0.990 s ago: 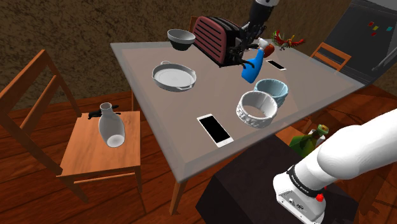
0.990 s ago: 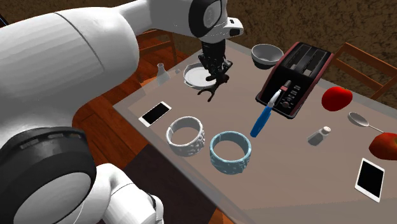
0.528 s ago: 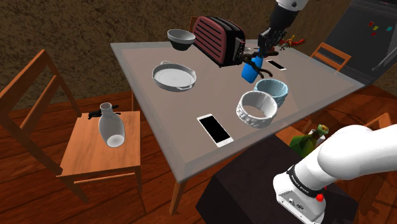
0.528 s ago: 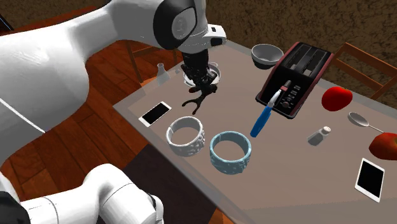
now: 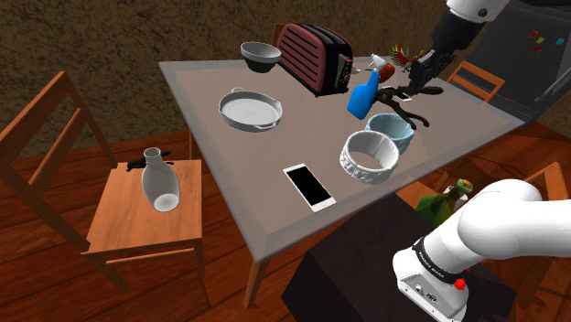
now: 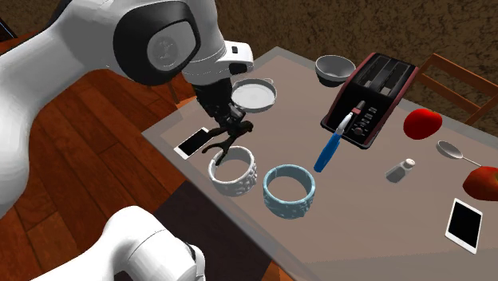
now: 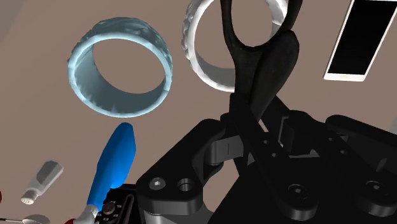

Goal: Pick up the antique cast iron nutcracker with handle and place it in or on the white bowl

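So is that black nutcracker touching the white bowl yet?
Apart. In the shoulder view the nutcracker hangs clear of the white bowl, with a gap between them.

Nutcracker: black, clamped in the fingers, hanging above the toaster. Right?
Wrong on one thing: it is not above the toaster. The black nutcracker, clamped in the fingers, hangs above the white bowl, next to the phone. The second exterior view shows it.

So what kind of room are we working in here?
Likely a home kitchen or dining area: a dining table carrying a toaster, wooden chairs around it, and what looks like a dark fridge with magnets.
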You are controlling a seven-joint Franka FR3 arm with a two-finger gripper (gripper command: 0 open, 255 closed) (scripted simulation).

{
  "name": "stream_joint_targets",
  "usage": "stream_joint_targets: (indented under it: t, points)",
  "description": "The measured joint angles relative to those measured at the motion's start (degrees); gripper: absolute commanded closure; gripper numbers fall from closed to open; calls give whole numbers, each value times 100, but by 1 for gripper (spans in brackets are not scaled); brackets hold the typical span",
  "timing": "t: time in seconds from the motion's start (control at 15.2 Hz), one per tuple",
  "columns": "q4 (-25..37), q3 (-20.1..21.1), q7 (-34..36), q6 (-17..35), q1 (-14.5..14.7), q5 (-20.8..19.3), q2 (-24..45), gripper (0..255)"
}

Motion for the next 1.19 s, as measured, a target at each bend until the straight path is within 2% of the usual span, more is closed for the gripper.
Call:
stream_joint_targets:
  t: [0.26, 1.19]
  points:
    - [-447, -4, 9, 102, 27, 15, -341, 255]
    - [-1698, 30, 87, 1028, 72, 51, -659, 255]
